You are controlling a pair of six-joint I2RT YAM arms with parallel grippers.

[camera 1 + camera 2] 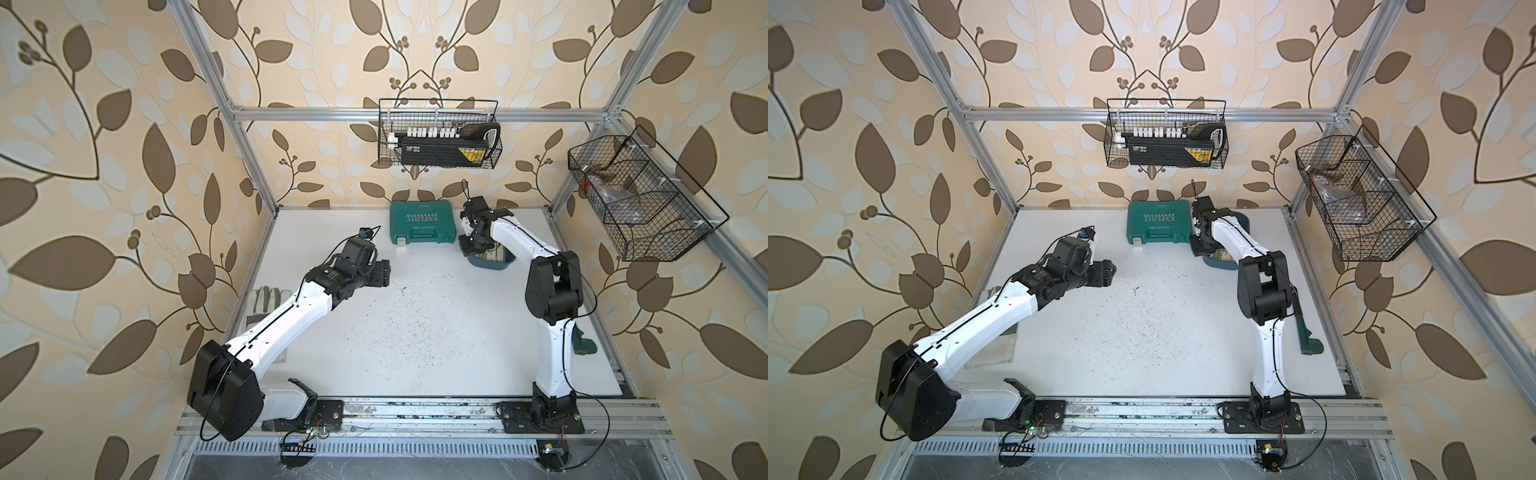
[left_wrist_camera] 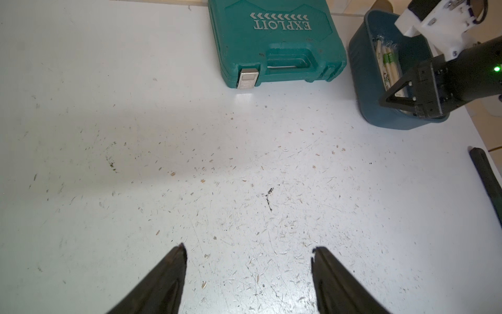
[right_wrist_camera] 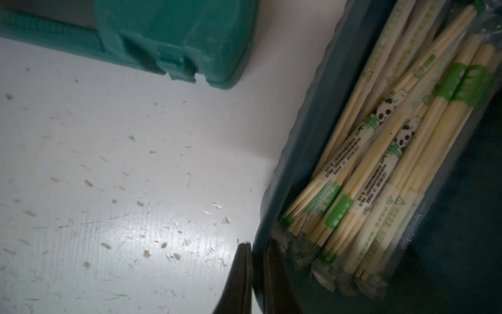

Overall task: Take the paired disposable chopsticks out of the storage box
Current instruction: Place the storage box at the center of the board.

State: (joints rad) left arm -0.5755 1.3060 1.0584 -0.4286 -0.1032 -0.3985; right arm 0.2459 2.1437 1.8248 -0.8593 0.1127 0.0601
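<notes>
Leaf-patterned wallpaper closes in a scuffed white table (image 1: 415, 332), and your work sits toward its far right corner. The storage box (image 2: 364, 81) lies just beside the green tool case (image 1: 422, 222), close to the far edge. All the paired disposable chopsticks (image 3: 394, 163) you can see are inside it, stacked lengthwise in clear wrappers with green bands and panda print. None is out on the table.

Your right pincer (image 3: 259, 243) is clenched on the side of the box that faces the tool case, near its front corner. In the right wrist view one finger stands outside the wall, over the table, and the other inside, next to the wrapper ends. So it looks to be nipping the box's wall, not a pair of chopsticks. That reads as a hold to shift the box: the sticks lie flat and tight together, leaving little room to slip a finger under one. If you meant to catch a wrapper, count this as a miss.

Your left pincer (image 2: 248, 247) is open above the bare middle of the table, well apart from the box, grasping nothing. It is closing as it moves, clear of the right arm's reach, and free to receive or pick.
</notes>
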